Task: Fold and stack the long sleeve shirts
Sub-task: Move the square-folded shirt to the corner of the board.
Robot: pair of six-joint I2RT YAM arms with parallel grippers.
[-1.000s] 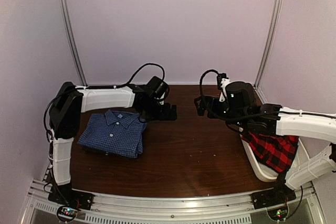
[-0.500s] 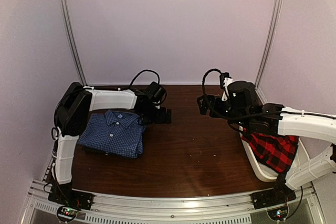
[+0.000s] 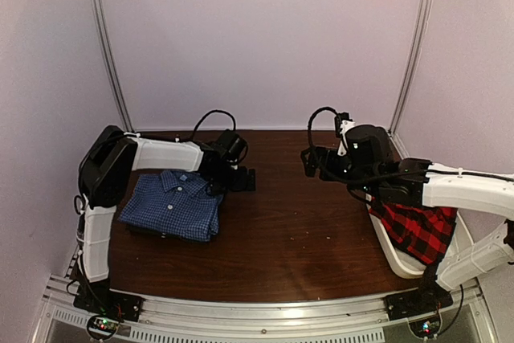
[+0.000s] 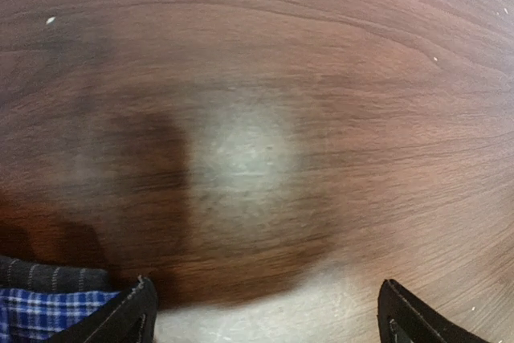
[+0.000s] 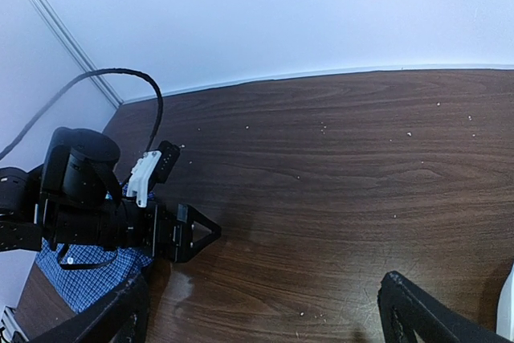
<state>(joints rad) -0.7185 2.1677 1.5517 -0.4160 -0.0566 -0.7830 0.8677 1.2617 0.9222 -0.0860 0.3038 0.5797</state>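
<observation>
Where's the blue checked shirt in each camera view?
Top external: blue checked shirt, folded, on the left side of the table, beside the left hand.
Left wrist: only a corner, bottom left edge.
Right wrist: lower left, partly hidden by the left hand.
Shared landmark: the left hand, next to the shirt.

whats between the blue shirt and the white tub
Bare wooden table and the two robot hands lie between the blue shirt and white tub, seen in the top view.

No lettering, labels, numbers or signs can be read anywhere.
</observation>
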